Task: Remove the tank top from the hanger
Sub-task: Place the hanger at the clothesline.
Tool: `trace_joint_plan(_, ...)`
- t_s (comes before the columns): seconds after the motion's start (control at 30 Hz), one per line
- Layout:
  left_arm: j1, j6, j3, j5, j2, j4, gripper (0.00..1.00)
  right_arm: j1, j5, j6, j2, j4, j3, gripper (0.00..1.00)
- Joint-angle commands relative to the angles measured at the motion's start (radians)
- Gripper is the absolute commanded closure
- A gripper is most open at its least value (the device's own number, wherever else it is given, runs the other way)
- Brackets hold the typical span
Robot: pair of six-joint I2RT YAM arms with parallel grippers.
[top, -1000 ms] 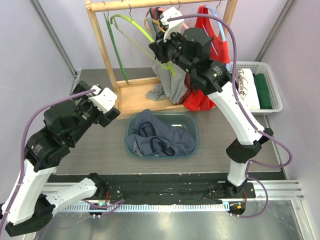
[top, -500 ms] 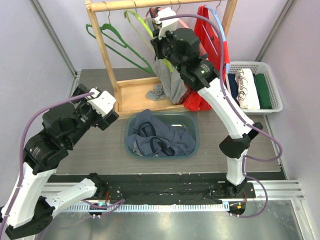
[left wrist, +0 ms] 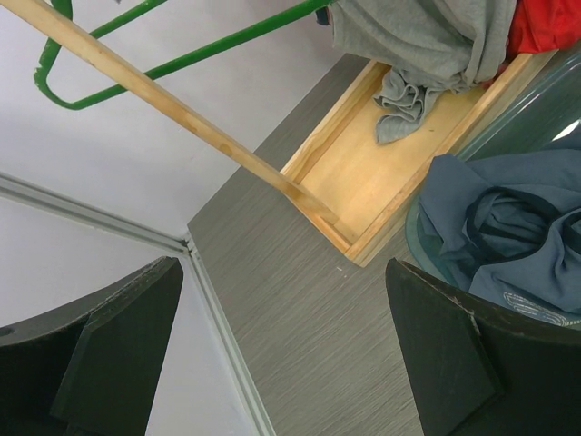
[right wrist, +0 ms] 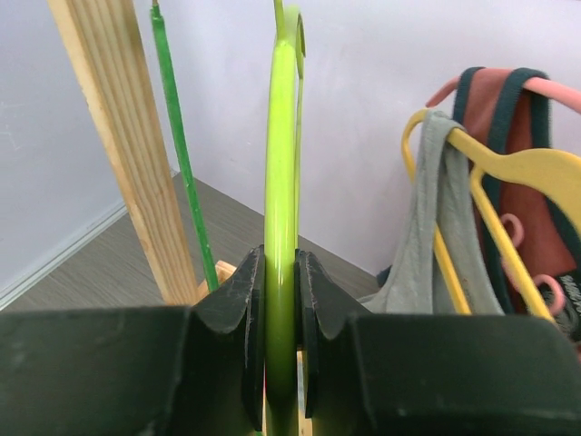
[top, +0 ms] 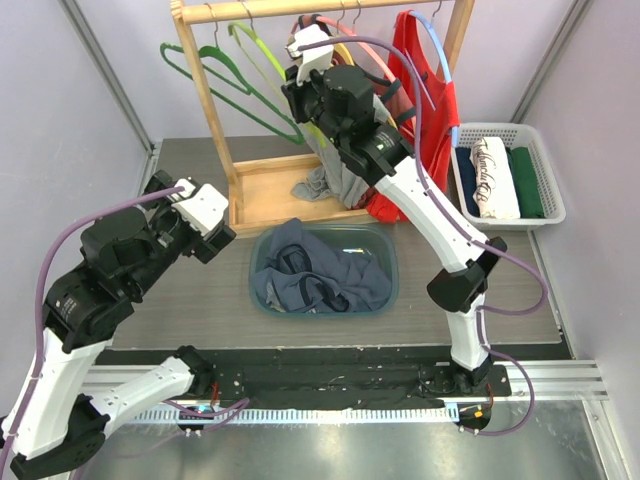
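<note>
R claw (right wrist: 280, 265) shifted left, clamping lime hanger (right wrist: 281, 136); L claw (left wrist: 283, 309) wide open.

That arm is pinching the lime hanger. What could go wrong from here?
The right gripper holds the lime hanger only by its thin edge, so it might twist or slip out. The green hanger and rack post are close beside it; a swing could snag them. The grey top on the yellow hanger might get dragged.

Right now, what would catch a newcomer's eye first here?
The right hand, high at the wooden rack, clamps a lime-green hanger. To its right on the rack hangs a bright red tank top. Below, mid-table, a teal bin holds crumpled blue-grey clothes.
</note>
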Motion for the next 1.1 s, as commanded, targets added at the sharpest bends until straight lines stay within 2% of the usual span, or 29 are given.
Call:
trace_joint_plan(0.0,0.008,-0.016,0.009,0.014,0.002,0.018,0.0,0.017,-0.01,-0.002,0.033,0.107,0.023,0.99)
trace_joint_plan(0.37,0.009,-0.033,0.004,0.026,0.011,0.02,0.0,0.029,0.01,0.007,0.044,0.104,0.001,0.99)
trace_joint_plan(0.43,0.011,-0.044,0.003,0.028,0.012,0.018,0.0,0.028,0.026,0.001,0.03,0.09,-0.022,0.78)
trace_joint_plan(0.47,0.011,-0.048,0.0,0.031,0.009,0.018,0.0,0.029,0.027,0.0,0.003,0.085,-0.035,0.57)
trace_joint_plan(0.6,0.015,-0.079,-0.022,0.049,0.009,0.02,0.0,0.029,0.033,0.018,-0.11,0.087,-0.143,0.28)
trace_joint_plan(0.67,0.015,-0.107,-0.042,0.065,0.012,0.021,0.0,0.029,0.024,0.022,-0.202,0.102,-0.242,0.19)
trace_joint_plan(0.77,0.014,-0.174,-0.083,0.092,0.021,0.03,0.0,0.029,0.021,0.033,-0.296,0.14,-0.374,0.17)
trace_joint_plan(0.9,0.014,-0.285,-0.155,0.164,0.044,0.029,0.0,0.028,0.021,0.036,-0.436,0.134,-0.455,0.16)
trace_joint_plan(1.07,0.014,-0.34,-0.301,0.218,0.074,0.105,0.0,0.028,0.038,0.039,-0.568,0.133,-0.552,0.16)
